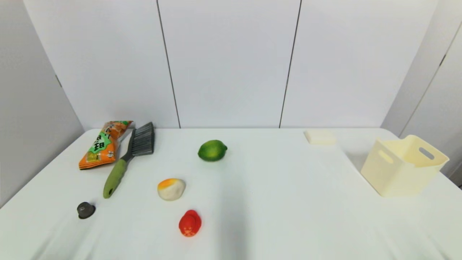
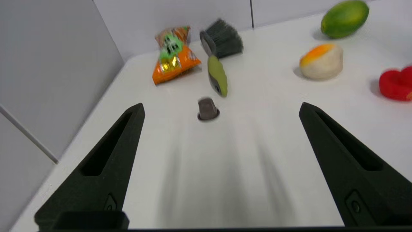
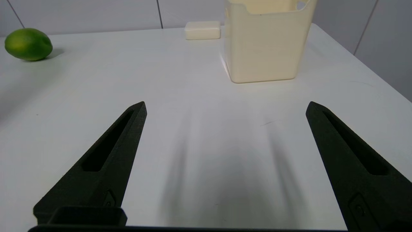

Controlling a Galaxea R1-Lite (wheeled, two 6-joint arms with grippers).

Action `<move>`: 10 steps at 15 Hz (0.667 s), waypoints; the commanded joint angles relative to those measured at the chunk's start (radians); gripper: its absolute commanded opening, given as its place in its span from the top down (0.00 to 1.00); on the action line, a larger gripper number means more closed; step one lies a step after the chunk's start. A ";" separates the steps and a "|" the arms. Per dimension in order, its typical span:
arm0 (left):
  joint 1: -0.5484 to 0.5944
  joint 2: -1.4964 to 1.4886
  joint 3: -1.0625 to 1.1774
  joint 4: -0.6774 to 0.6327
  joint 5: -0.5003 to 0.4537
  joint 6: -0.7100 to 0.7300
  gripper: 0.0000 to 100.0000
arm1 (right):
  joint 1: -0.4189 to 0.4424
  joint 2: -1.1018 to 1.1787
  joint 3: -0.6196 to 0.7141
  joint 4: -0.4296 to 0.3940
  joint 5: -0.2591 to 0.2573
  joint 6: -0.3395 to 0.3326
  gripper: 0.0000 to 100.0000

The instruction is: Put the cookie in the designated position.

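The cookie [image 1: 104, 144] is a long crinkly orange bag with a green badge, lying at the table's far left corner beside a brush; it also shows in the left wrist view as the cookie [image 2: 173, 56]. My left gripper [image 2: 221, 108] is open over the near left part of the table, well short of the bag, with nothing between its fingers. My right gripper [image 3: 226, 106] is open over bare white tabletop [image 3: 199, 96] on the right side, holding nothing. Neither arm shows in the head view.
A green-handled brush [image 1: 129, 159] lies right of the bag. A lime [image 1: 212, 150], an orange-and-white lump [image 1: 171, 189], a red toy [image 1: 190, 223] and a small dark cap [image 1: 86, 209] dot the left half. A cream basket [image 1: 404, 165] and cream pad [image 1: 320, 137] sit far right.
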 commanded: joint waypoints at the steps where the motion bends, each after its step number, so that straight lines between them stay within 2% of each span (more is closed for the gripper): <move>1: 0.000 -0.034 0.008 0.058 -0.014 -0.044 0.00 | 0.000 0.000 0.002 0.000 0.000 0.000 0.00; 4: 0.000 -0.034 0.008 0.060 0.049 -0.249 0.00 | 0.000 0.000 0.002 0.000 0.000 0.000 0.00; 10: 0.000 -0.034 0.008 0.060 0.046 -0.246 0.00 | 0.000 0.000 0.002 0.000 -0.001 0.000 0.00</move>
